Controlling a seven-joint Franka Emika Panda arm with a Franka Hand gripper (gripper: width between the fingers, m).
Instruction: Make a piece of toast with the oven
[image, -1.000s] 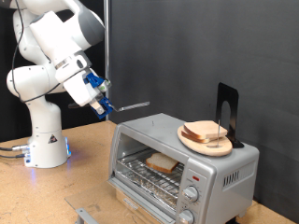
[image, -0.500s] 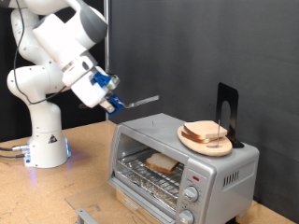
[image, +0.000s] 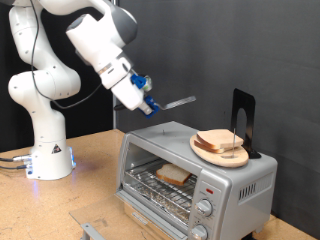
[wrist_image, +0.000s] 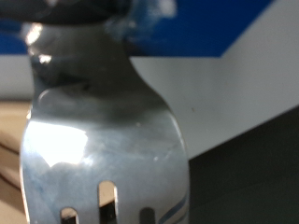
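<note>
The silver oven (image: 240, 180) stands at the exterior view's lower right with its glass door (image: 150, 208) open. One slice of toast (image: 173, 174) lies on the wire rack inside. My gripper (image: 149, 103) hangs above the oven's left end, shut on the handle of a metal slotted spatula that points towards the exterior view's right. The spatula's slotted blade fills much of the wrist view. The gripper fingers show at the top there.
A round wooden plate (image: 206, 152) with more bread slices (image: 219, 141) sits on top of the oven. A black stand (image: 243, 118) rises behind it. The robot base (image: 48, 150) stands at the left on the wooden table (image: 60, 210).
The arm has swung to the exterior view's right, carrying the spatula further over the oven's left end.
</note>
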